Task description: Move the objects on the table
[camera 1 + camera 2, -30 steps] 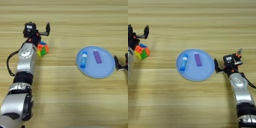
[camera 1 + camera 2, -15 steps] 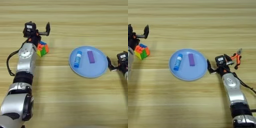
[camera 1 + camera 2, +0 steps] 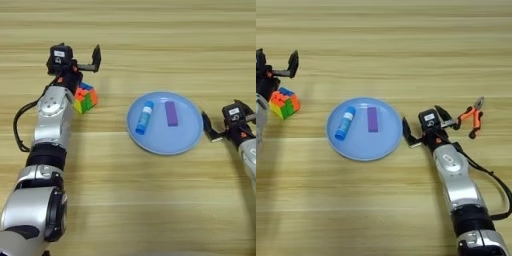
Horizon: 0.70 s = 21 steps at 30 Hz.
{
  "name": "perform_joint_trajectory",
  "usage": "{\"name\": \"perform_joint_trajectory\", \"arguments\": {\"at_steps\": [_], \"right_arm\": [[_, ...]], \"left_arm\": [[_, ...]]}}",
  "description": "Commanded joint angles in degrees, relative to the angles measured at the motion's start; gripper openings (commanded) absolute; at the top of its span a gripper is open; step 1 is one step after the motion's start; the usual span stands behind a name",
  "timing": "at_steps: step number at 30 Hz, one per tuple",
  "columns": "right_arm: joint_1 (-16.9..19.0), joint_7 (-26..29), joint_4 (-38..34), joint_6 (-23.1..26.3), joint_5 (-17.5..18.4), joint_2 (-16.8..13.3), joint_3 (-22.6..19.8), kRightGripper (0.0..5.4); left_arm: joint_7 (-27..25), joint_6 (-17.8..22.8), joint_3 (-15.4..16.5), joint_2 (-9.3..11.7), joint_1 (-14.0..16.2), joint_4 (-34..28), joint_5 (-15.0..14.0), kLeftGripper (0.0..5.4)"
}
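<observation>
The round light-blue plate (image 3: 161,143) lies right of the table's middle. On it rest the blue tube with a white band near one end (image 3: 145,117) and the purple block (image 3: 171,113), side by side. My right gripper (image 3: 422,120) is open, its left finger against the plate's right rim. The multicolour puzzle cube (image 3: 85,97) sits on the wooden table (image 3: 125,200) at the left, beside my left wrist. My left gripper (image 3: 74,53) stands open just beyond the cube, holding nothing.
Orange-handled pliers (image 3: 472,116) lie on the table just right of my right gripper. A black cable (image 3: 20,130) loops out from my left arm, and another (image 3: 491,175) trails from my right arm.
The plate, with the tube and block on it, has slid left across the table, and my right gripper has moved left with it at its rim. The left arm and cube have not moved.
</observation>
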Motion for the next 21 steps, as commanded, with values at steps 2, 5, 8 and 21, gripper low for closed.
{"name": "perform_joint_trajectory", "arguments": {"at_steps": [2,5,8,21], "right_arm": [[-0.17,-0.72,-0.27,1.12,-0.54,-0.19,-0.43,5.39],[-0.53,-1.43,-0.11,1.3,-0.3,-0.67,-1.49,5.39],[-0.75,-1.93,-0.29,1.54,-0.4,-0.49,-1.71,5.39],[-1.76,-4.05,-0.98,3.08,-1.15,1.17,-0.91,5.39]], "left_arm": [[-0.82,1.41,-1.39,-0.77,-0.08,-0.45,0.34,5.4],[-1.72,2.07,-2.42,-1.48,0.14,-1.63,0.12,5.4],[-2.59,3.11,-3.59,-2.03,0.68,-3.44,0.22,5.4],[-6.67,17.98,-7.56,-2.25,4.69,-18.92,-1.91,5.4]]}}
